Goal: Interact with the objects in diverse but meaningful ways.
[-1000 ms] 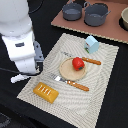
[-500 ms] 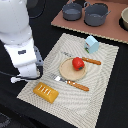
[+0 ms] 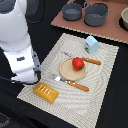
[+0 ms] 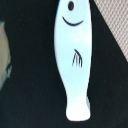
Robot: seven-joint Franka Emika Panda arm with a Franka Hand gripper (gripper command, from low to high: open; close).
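On tan plate (image 3: 71,70): red fruit (image 3: 77,63); white fish piece (image 4: 75,55) fills wrist view; gripper state unclear

Black tabletop (image 3: 107,107), brown board (image 3: 107,31)

The white elongated piece (image 4: 74,60) is shaped like a fish, with a black eye, a curved mouth and fin lines. It lies flat on a dark surface, directly under the claw, filling the wrist view.

Away from the claw, towards the exterior view's right, are these:
- the yellow-orange ridged block (image 3: 45,92), nearest
- the round tan plate (image 3: 68,72) carrying the red round fruit (image 3: 77,63)
- the orange-handled cutlery (image 3: 76,85) beside the plate
- the pale-blue house-shaped box (image 3: 91,44), farthest
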